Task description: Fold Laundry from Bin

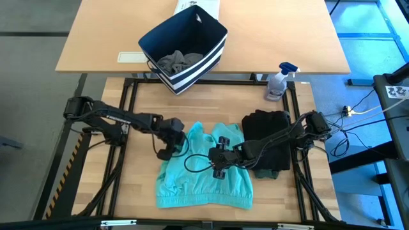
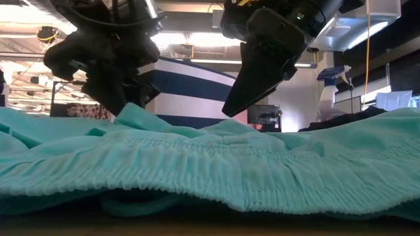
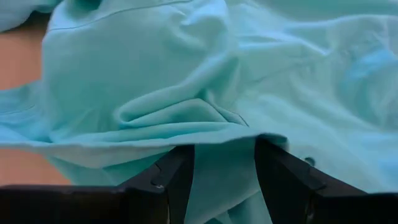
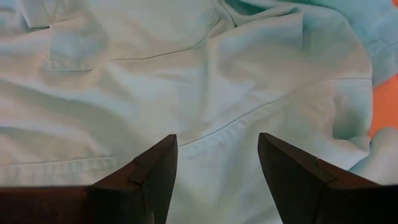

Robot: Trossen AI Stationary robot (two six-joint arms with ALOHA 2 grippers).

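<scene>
I judged the teal shorts point(image 1: 204, 169) light and limp, best pinched at the elastic waistband toward six o'clock; the left gripper point(image 1: 167, 152) stood part open at a fold, the right gripper point(image 1: 219, 171) stood open.

Teal piece point(image 1: 204, 179): soft matt cloth; table point(image 1: 137, 185): smooth wood.

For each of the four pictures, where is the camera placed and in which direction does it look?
High: overhead, straight down; both arms, teal garment, bin.
Low: table height, level; both grippers above the garment.
Left wrist: left gripper, part open at a teal fold.
Right wrist: right gripper, open above the cloth.
All views share the teal garment.
</scene>
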